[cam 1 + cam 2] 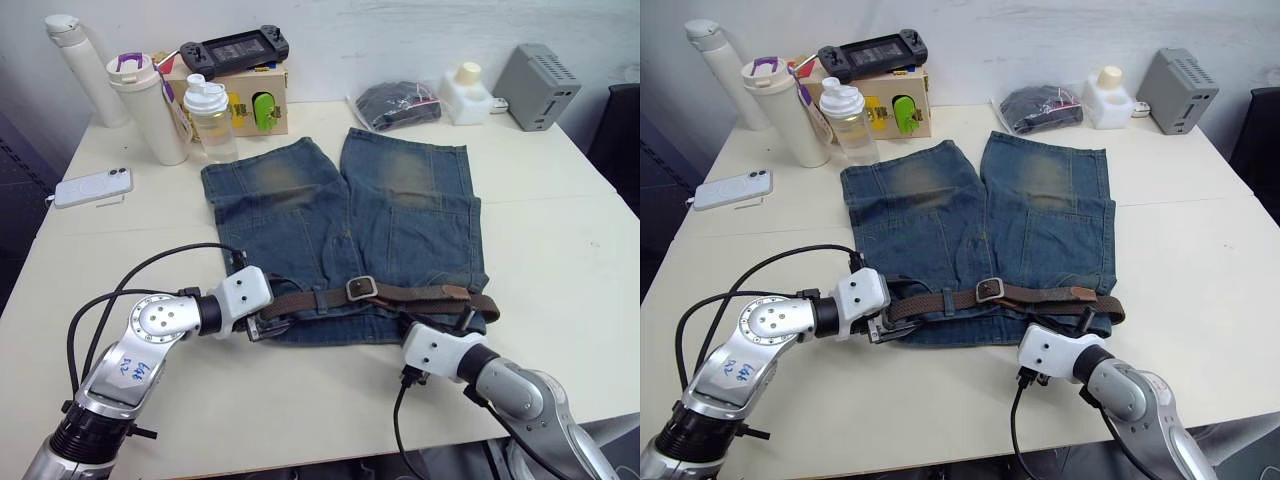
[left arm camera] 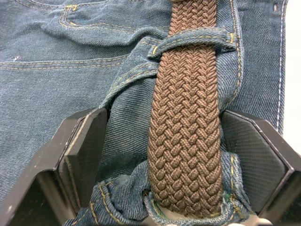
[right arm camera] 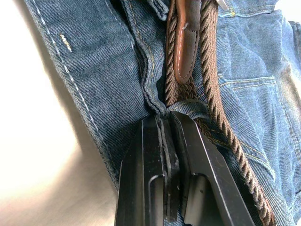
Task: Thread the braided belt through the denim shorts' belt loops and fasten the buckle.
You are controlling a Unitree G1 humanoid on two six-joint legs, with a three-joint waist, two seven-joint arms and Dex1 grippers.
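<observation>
Lying along the waistband at the near table edge, the braided belt [image 1: 400, 295] runs through the belt loops [image 2: 190, 41] of the denim shorts [image 1: 345, 225], its silver buckle [image 1: 361, 288] near the middle. Left gripper [image 2: 162, 155] straddles strap and folded denim, fingers apart. Right gripper [image 3: 169, 136] is pinched together on denim beside the tan tip. Bottles [image 1: 210, 120] and phone [image 1: 93, 187] crowd ten o'clock; bare table [image 1: 560, 230] lies at three.

Bright even light, soft shadows, sharp
</observation>
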